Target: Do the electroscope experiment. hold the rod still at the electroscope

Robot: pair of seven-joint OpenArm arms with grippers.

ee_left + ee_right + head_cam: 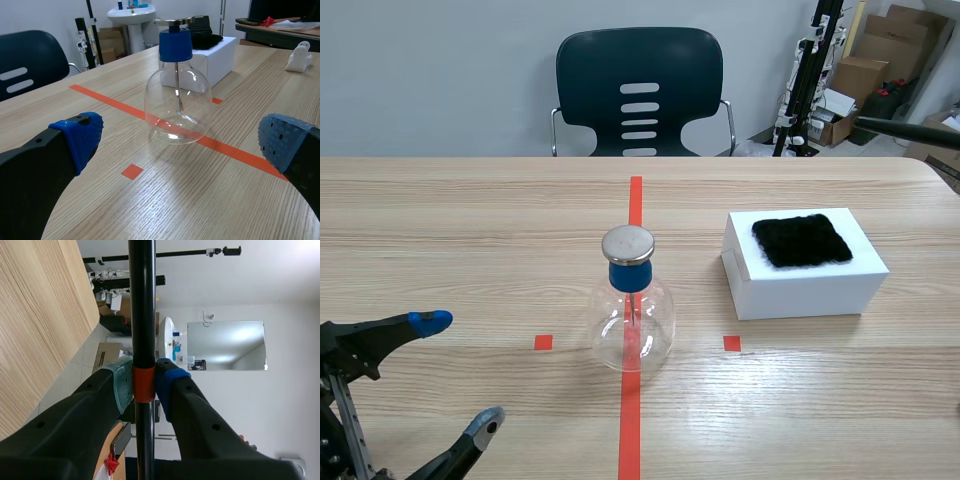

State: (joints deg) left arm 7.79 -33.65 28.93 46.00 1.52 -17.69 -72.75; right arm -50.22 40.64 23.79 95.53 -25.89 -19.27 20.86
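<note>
Rod (143, 315) clamped in the right pincer (144, 385) — left pincer (181, 137) gapes, electroscope (176, 100) standing ahead of it.

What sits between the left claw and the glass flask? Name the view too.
Nothing: only bare table with a small orange tape square lies between the left claw and the glass flask. The scene and left wrist views both show it.
</note>
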